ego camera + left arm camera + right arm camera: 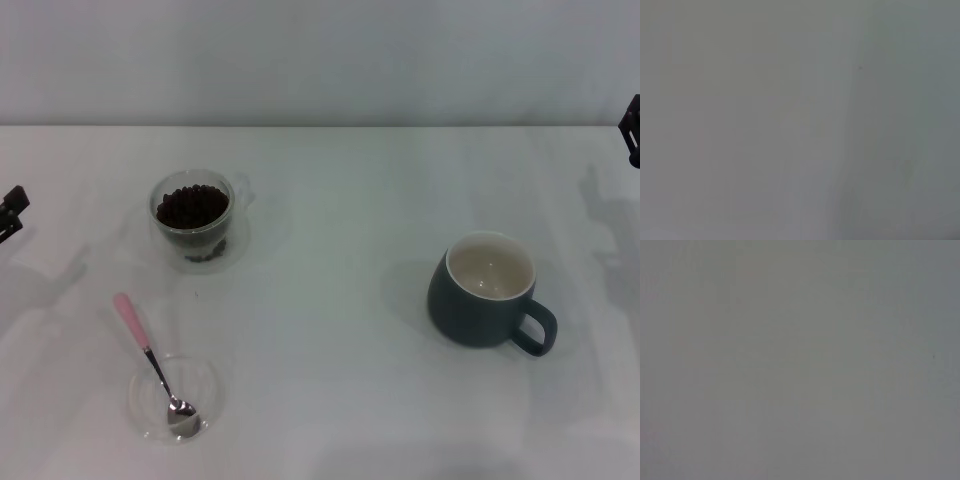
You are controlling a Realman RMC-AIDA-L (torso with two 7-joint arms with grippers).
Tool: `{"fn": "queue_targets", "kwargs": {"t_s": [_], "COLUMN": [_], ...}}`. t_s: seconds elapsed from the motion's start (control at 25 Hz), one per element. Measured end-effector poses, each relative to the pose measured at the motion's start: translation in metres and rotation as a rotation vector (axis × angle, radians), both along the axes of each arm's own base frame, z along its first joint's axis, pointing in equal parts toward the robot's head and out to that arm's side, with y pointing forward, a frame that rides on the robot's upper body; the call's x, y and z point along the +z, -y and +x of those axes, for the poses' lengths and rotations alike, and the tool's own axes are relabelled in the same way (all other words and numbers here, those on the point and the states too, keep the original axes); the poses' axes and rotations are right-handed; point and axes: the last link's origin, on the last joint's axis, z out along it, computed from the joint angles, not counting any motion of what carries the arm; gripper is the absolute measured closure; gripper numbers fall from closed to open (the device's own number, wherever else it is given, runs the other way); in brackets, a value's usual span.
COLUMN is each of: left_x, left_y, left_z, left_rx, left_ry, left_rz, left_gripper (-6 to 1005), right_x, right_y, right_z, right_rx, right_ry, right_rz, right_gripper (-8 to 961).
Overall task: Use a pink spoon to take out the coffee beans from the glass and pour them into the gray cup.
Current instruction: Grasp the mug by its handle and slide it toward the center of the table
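Nothing is done yet: the coffee beans fill the glass at ten o'clock, the pink spoon lies untouched at seven, the gray cup at three is empty, and whether either edge-parked tool is apart or together cannot be told.

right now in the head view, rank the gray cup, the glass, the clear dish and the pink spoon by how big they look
1. gray cup, clearly largest
2. glass and clear dish, too alike in width to rank; the dish is nearer the camera
3. pink spoon, long but thinnest

No legible text, label, brand, number or sign appeared in any view. All visible surfaces were unmarked.
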Motion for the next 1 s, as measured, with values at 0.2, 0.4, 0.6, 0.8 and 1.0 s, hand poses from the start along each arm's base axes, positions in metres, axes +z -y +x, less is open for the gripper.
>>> {"fn": "queue_targets", "kwargs": {"t_s": [0.2,0.4,0.6,0.8,1.0], "left_x": [-0.004,-0.004,-0.001,0.001,0.009], "left_y": [0.001,0.005,0.009,0.011,0.008], "left_z": [0.001,-0.001,-0.006,-0.009,-0.012], "left_rx": [0.007,0.02,0.045,0.063,0.091], "left_ry": [0.018,0.029,0.047,0.04,0.06], "left_rz": [0.008,0.024,0.063,0.139,0.201], "left_gripper": [145,145,145,145,145], "right_x": [0.0,-0.002,-0.012,-0.021,-0.029], "right_y": [0.0,0.004,0.012,0.028,0.048], "right_z": [0.001,0.002,-0.003,-0.007,-0.01], "right_rx": [-0.001,-0.002,0.017,0.05,0.076], "right_ry": [0.002,0.0,-0.03,-0.055,-0.082], "right_rz": [-0.004,-0.008,-0.024,-0.033,-0.034], "right_gripper": [147,150,153,156,158]}}
